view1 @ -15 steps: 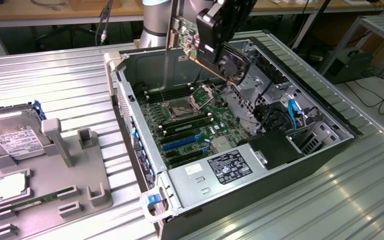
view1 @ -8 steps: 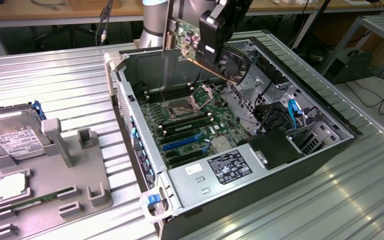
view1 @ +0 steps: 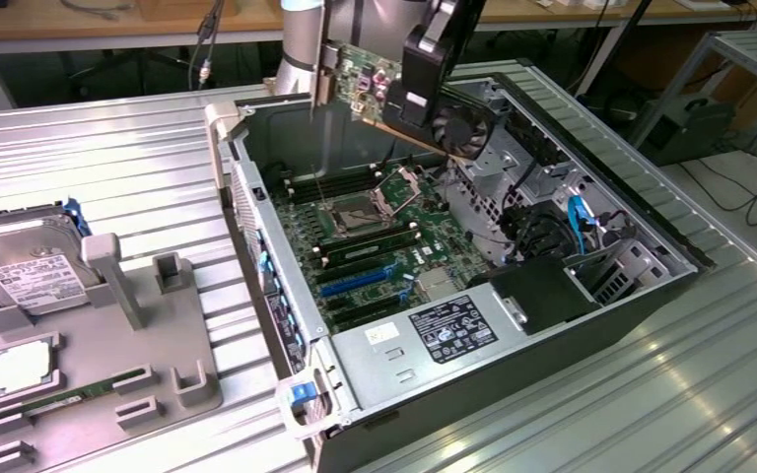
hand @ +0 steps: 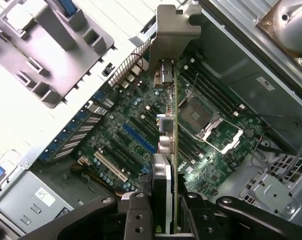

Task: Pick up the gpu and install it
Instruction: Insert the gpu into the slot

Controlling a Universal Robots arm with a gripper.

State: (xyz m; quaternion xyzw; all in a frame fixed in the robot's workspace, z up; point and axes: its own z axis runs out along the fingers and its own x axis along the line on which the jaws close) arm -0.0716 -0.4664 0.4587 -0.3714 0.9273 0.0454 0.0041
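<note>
The gpu (view1: 363, 87) hangs in the air above the back part of the open computer case (view1: 642, 212), tilted, its green board face and silver end bracket toward the exterior view's left and its round black fan (view1: 461, 126) lower right. My gripper (view1: 418, 103) is shut on it from above. In the wrist view the gpu (hand: 172, 150) shows edge-on between my fingers (hand: 136, 215), its silver bracket (hand: 177, 22) at the far end. It hovers over the motherboard (hand: 136, 100), apart from the blue slot (hand: 138, 137).
The motherboard (view1: 392, 241) lies inside the case with an open CPU socket (view1: 352, 215) and a power supply (view1: 432, 330) at the near end. A grey fixture (view1: 103, 374) on the exterior view's left holds a hard drive (view1: 24, 276) and a green memory stick (view1: 63, 402).
</note>
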